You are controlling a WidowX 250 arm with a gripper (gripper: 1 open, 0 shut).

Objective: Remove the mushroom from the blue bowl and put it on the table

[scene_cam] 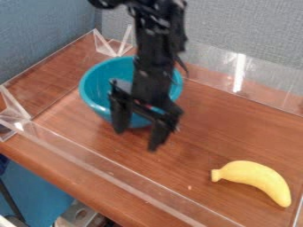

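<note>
Brown wood-grain table fills the view, fenced by low clear walls, with a grey-blue backdrop behind it. Taking the bowl as landmark, places run as follows.

Nearest the camera, at the front right and well apart from the bowl, a yellow banana lies on its side on the bare wood, its curved back turned away from the near edge. Nothing touches it.

Closer in, just in front of the bowl's near rim, hangs the black gripper. It points down at the table, and its two fingers stand spread wide apart, with plain wood visible between them. Nothing sits between the fingers and nothing is carried. Whether the fingertips touch the tabletop cannot be told from this angle; they look to end just above it. The fingers overlap the bowl's front wall in the picture, though contact cannot be judged.

Behind that, the teal bowl sits on the table toward the back left. The black arm rises in front of it and covers most of its inside and its right side. Only its left wall and part of the rim show.

As for the mushroom, it cannot be seen; the arm hides the part of the bowl where it might lie.
</note>
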